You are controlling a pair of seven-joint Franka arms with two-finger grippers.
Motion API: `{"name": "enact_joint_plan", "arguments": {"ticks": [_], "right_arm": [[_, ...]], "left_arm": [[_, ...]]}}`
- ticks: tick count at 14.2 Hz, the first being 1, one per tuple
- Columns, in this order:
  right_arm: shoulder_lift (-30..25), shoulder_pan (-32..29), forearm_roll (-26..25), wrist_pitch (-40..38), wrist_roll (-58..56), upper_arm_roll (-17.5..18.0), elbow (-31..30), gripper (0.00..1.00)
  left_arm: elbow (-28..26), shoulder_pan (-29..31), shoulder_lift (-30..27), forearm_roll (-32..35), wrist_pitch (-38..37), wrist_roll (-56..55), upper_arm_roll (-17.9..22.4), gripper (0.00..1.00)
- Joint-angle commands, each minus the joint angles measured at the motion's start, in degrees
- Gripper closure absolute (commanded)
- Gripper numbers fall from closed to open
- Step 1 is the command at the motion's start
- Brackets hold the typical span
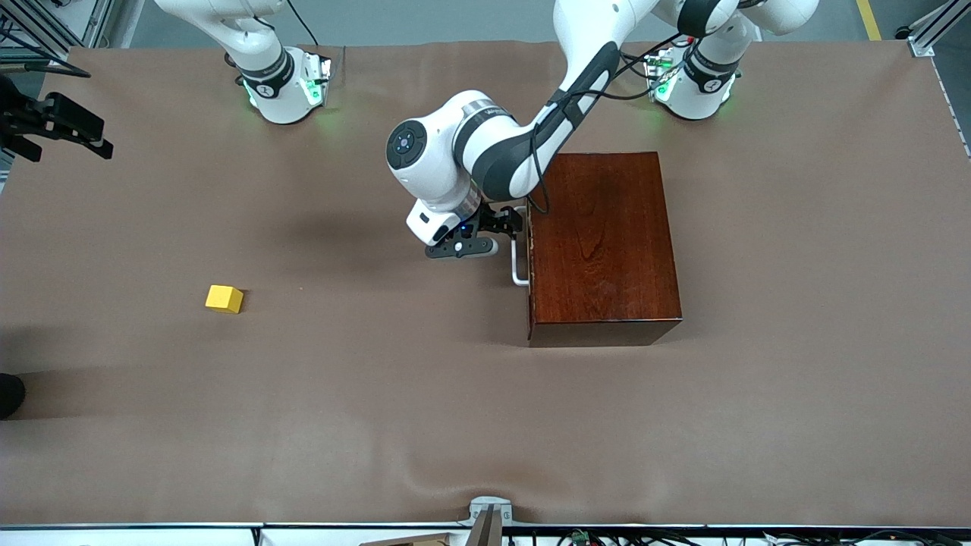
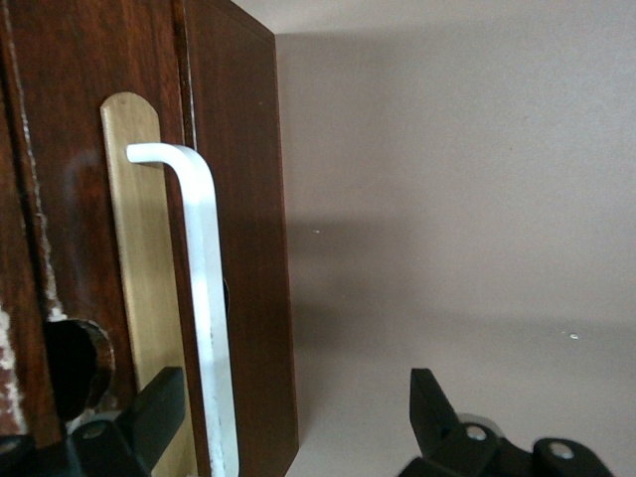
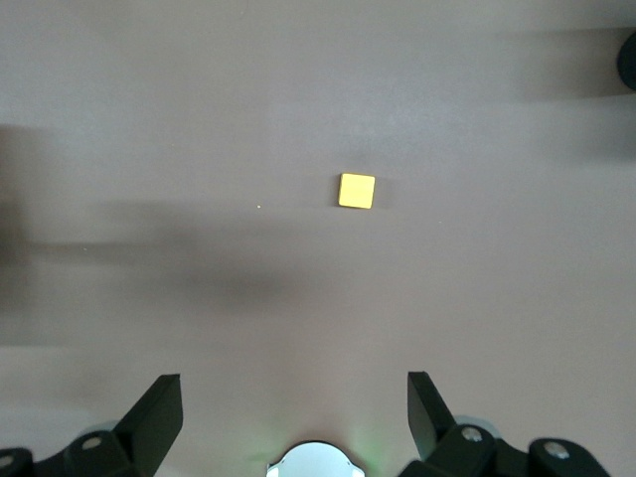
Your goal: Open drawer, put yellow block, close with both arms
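Left end effector (image 1: 507, 224), fingers spread wide, sits at the white handle (image 1: 518, 262) of the closed drawer (image 2: 149, 298) on the dark wooden box (image 1: 603, 246); the left wrist view shows one finger (image 2: 149, 412) against the drawer front and the other clear of the box, the handle bar between them, nothing gripped. Right end effector (image 3: 295, 412), equally wide open and empty, hangs high above the brown desk (image 1: 485, 425), the yellow block (image 1: 224, 299) lying below it, well apart from the box, toward the right arm's end.
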Motion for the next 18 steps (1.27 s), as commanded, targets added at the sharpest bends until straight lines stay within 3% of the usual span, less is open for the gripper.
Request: {"name": "enact_joint_plan", "arguments": {"ticks": [1, 12, 18], "right_arm": [[-1.06, -0.76, 0.38, -0.06, -0.72, 0.25, -1.02, 0.0], [-1.06, -0.41, 0.38, -0.41, -0.8, -0.45, -1.02, 0.0], [-1.06, -0.41, 0.38, -0.41, -0.8, -0.54, -1.02, 0.0]], "left_arm": [[1.75, -0.74, 1.55, 1.15, -0.92, -2.15, 0.77, 0.0], [1.39, -1.01, 3.22, 0.89, -1.36, -7.7, 0.68, 0.0], [1.84, -1.62, 3.14, 0.8, 2.15, -7.7, 0.6, 0.0]]}}
